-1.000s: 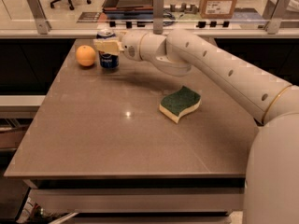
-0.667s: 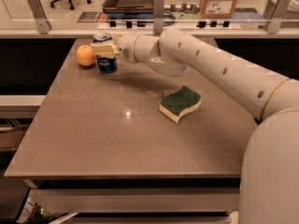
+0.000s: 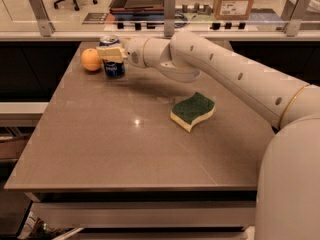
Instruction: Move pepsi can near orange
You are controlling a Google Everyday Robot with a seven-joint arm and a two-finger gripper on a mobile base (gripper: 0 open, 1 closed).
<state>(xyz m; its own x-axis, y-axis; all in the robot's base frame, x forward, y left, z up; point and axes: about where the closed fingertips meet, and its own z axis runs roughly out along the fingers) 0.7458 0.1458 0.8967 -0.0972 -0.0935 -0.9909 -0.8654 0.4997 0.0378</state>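
The pepsi can [image 3: 114, 69] stands upright on the brown table [image 3: 125, 149] at the far left, just right of the orange [image 3: 91, 60], with a small gap between them. My gripper [image 3: 111, 53] reaches in from the right, and its cream fingers [image 3: 112, 53] sit around the can's upper half. The can's blue lower part and silver top show; its middle is hidden by the fingers.
A green-and-yellow sponge [image 3: 193, 111] lies at the table's middle right, under my arm [image 3: 225, 69]. A glass rail with metal posts [image 3: 170, 6] runs along the table's far edge. The table's left edge is close to the orange.
The gripper and the can have stayed in nearly the same place beside the orange, with only a slight shift.
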